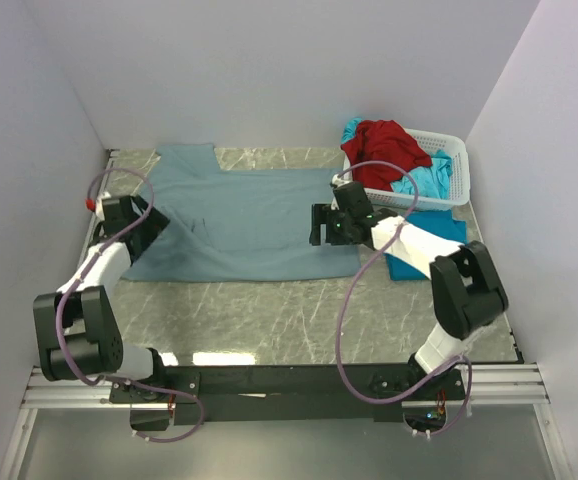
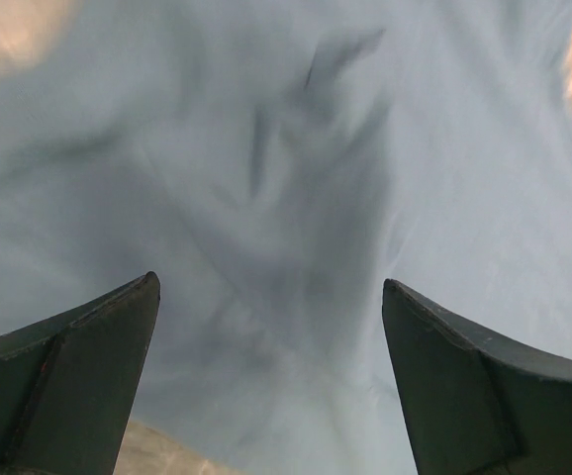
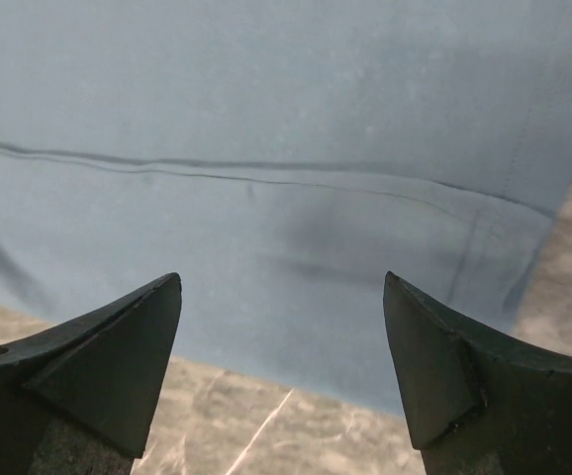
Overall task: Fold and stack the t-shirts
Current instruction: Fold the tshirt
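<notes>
- Grey-blue t-shirt (image 1: 249, 225) lies spread flat across the marbled desk (image 1: 269, 315).
- Left end effector (image 2: 271, 287) hovers over this shirt's left edge, fingers wide apart, gripping nothing.
- Right end effector (image 3: 281, 282) hangs above the shirt's right edge, likewise spread wide and empty.
- Beyond the shirt's far right corner, a white basket (image 1: 456, 160) holds a crumpled red t-shirt (image 1: 389, 142) and a turquoise t-shirt (image 1: 431, 180).

Marbled table (image 1: 269, 312), grey-blue t-shirt (image 1: 249, 220) spread flat, white basket (image 1: 456, 170), perhaps turquoise shirt (image 1: 404, 268)
</notes>
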Controlling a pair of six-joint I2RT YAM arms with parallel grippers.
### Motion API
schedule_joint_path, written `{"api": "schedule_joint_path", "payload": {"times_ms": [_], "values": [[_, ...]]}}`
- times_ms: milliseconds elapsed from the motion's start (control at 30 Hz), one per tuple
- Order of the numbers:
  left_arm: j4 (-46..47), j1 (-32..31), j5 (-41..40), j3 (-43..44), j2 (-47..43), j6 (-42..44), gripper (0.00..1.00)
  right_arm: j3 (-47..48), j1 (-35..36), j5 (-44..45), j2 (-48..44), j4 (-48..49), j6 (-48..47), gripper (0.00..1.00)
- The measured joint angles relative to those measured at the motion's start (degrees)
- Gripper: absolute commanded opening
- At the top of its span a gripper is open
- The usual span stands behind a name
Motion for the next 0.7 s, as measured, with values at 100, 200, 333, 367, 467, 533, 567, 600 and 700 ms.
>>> {"api": "schedule_joint_path", "payload": {"times_ms": [100, 200, 333, 367, 467, 533, 567, 600, 700], "values": [[4.26, 0.35, 4.17, -5.27, 1.33, -2.40, 0.99, 0.50, 0.15, 0.00, 4.07, 0.15, 0.31, 0.89], [6.21, 0.63, 5.64, -8.96, 1.75, -4.02, 0.99, 0.31, 0.04, 0.04, 6.71, -0.55, 0.74, 0.89], [10.10, 1.60, 5.81, -12.13, 1.44, -5.70, 0.99, -2.16, 0.02, 0.02, 6.23, 0.24, 1.62, 0.89], [10.99, 1.86, 5.86, -12.92, 0.81, -5.95, 1.00, -3.08, 0.02, 0.00, 5.64, 0.85, 2.01, 0.89], [12.37, 2.21, 5.25, -15.67, -1.64, -7.23, 0.99, -6.86, 0.02, -0.37, 2.80, 2.73, 3.17, 0.89], [12.48, 2.29, 4.46, -17.38, -3.61, -7.87, 0.99, -10.40, 0.02, -0.61, -0.20, 3.39, 4.15, 0.89], [12.39, 2.29, 4.02, -18.03, -4.46, -8.22, 0.99, -11.63, 0.04, -0.70, -1.33, 3.54, 4.63, 0.89], [12.17, 2.36, 3.48, -18.82, -5.57, -8.48, 0.99, -13.20, 0.04, -0.72, -2.75, 3.72, 5.07, 0.89], [9.99, 2.47, 1.70, -20.70, -9.25, -9.25, 0.99, -17.09, 0.44, -0.81, -6.71, 3.41, 6.19, 0.89]]}}
